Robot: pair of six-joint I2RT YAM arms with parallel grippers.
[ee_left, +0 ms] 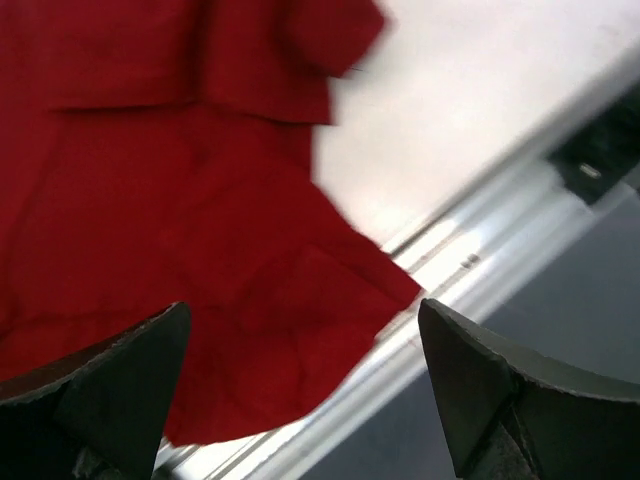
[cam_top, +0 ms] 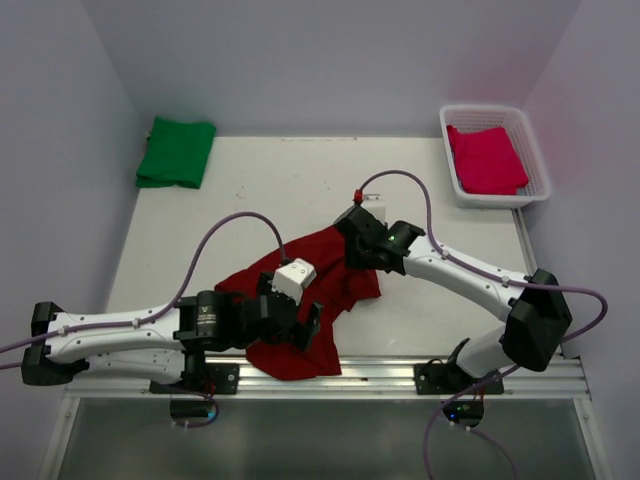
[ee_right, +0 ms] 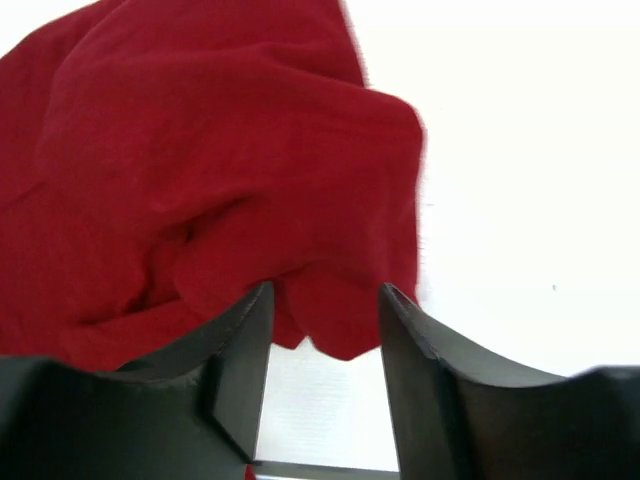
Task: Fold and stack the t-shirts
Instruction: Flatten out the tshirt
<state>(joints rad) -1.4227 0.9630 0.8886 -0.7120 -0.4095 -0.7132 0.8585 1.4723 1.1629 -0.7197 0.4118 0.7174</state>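
- Top view: the maroon shirt [cam_top: 300, 305] lies crumpled on the white table [cam_top: 300, 190], near its front edge. It is a soft, matte heap with a ragged outline, and its lower hem reaches the metal rail [cam_top: 390, 368].
- The green shirt [cam_top: 177, 152] sits folded into a neat rectangle at the far left corner of the table.
- The pink shirt [cam_top: 487, 160] lies folded inside the basket [cam_top: 533, 150], a white plastic lattice tub at the far right.
- The left gripper [cam_top: 295, 325] hangs over the maroon shirt's lower half. The right gripper [cam_top: 350, 262] is at the shirt's upper right edge. Both arms are white and black, with purple cables looping off them.
- Left wrist view: the left gripper [ee_left: 300, 385] stands wide open with nothing between its fingers [ee_left: 120, 385], which are dark, blunt and wedge-shaped.
- Below it, the maroon shirt [ee_left: 180, 200] spreads in smooth flat layers with one sleeve showing. A corner of the cloth overlaps the shiny grooved rail [ee_left: 470, 255].
- Right wrist view: the right gripper [ee_right: 325, 350] is partly open. Its black fingers [ee_right: 240, 370] are set apart, with bare table [ee_right: 520, 200] visible between them.
- The maroon shirt [ee_right: 200, 170] bunches in soft, deep folds just ahead. One rounded lobe hangs at the fingertips and is not clamped.
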